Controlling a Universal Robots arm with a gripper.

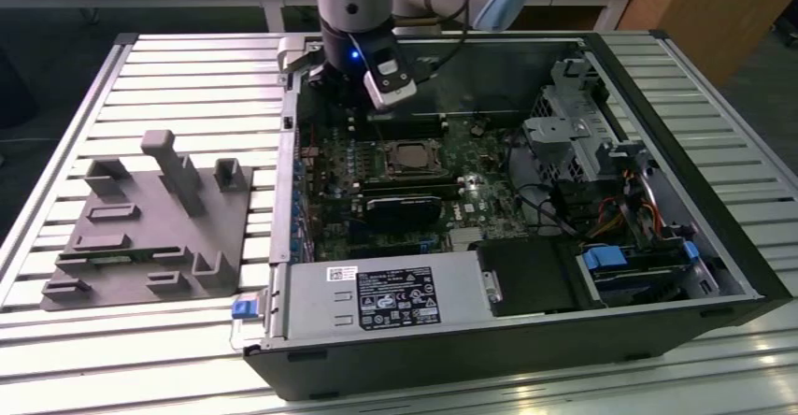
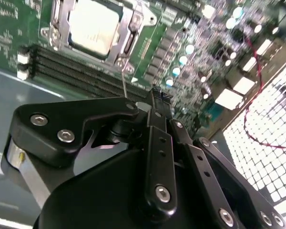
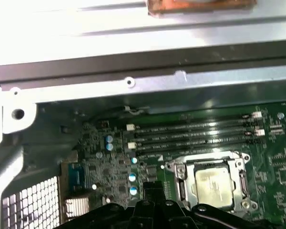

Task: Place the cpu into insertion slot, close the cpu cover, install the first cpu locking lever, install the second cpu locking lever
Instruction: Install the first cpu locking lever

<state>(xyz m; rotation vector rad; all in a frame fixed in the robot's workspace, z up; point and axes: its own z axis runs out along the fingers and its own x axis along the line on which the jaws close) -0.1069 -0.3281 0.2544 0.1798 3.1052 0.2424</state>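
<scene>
Poised above the motherboard [image 1: 327,177] inside the open computer case [image 1: 499,350], towards the exterior view's left: gripper [image 2: 156,94], fingertips pressed together, gripping nothing. Raised clear of the board and short of the insertion slot [image 1: 389,146], with the memory slots [image 2: 71,67] lying between tip and socket in the second wrist view.

Seated in that slot: the cpu [image 2: 93,24], pale face up, framed on every side by the cpu cover [image 2: 57,21] lying flat over its edges (silvery rim, centre cut out). Same arrangement in the first wrist view, just past the gripper tip. From the socket's near corner, a thin metal rod [image 2: 124,85] slanting up towards the fingertips; touching or apart, cannot tell.

Open room: free air over the socket and the memory slots. Tighter at the edges: case wall [image 3: 133,83] just beyond the memory slots, long black card [image 1: 406,205] just beside the socket on the opposite side, drive cage [image 1: 562,144] towards the exterior view's right. Outside the case, well apart on the slatted table [image 1: 187,69]: a grey fixture block [image 1: 149,219].
</scene>
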